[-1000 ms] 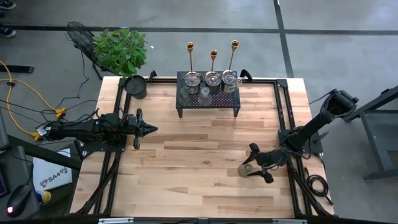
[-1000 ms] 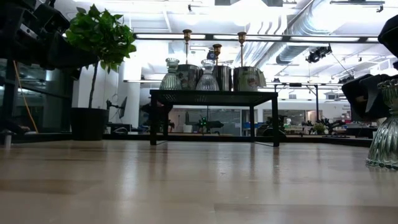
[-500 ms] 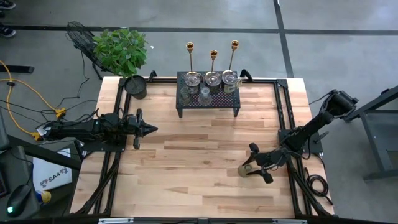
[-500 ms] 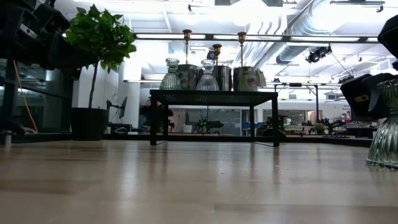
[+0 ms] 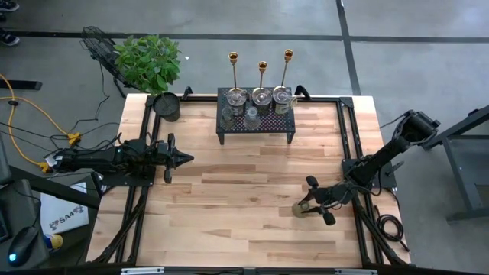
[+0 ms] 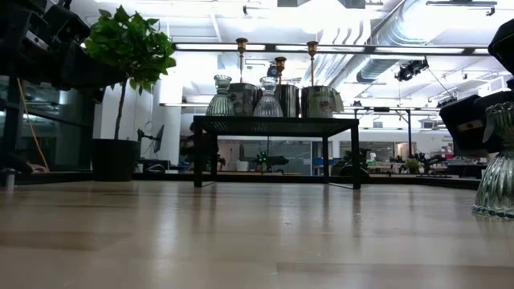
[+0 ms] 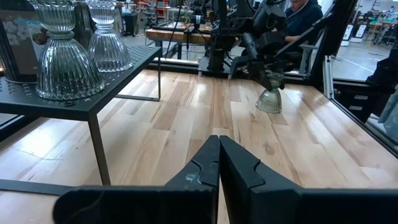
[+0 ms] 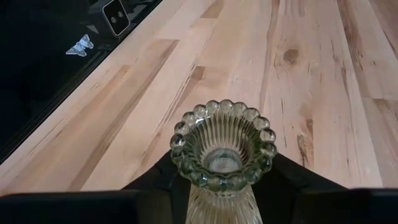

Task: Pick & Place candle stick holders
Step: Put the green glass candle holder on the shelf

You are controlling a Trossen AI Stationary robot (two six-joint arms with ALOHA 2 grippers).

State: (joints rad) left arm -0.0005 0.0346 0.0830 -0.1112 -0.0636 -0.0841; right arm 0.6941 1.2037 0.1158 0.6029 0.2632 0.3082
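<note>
You have "SA4" as readable writing here, on the white item at the left. Your right gripper (image 5: pixel 315 205) clasps a ribbed greenish glass holder (image 8: pixel 222 149), bead-rimmed, standing on the table (image 5: pixel 229 198) near its right edge; left gripper (image 5: pixel 182 159) is closed, empty.

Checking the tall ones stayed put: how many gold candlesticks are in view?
3: the left gold candlestick, middle gold candlestick and right gold candlestick stand in a row along the black rack's far edge.

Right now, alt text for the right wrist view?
A ribbed greenish glass candle holder with a beaded rim stands upright between the right gripper fingers, seen from above. Light wooden tabletop stretches beyond it, with a dark table edge alongside.
</note>
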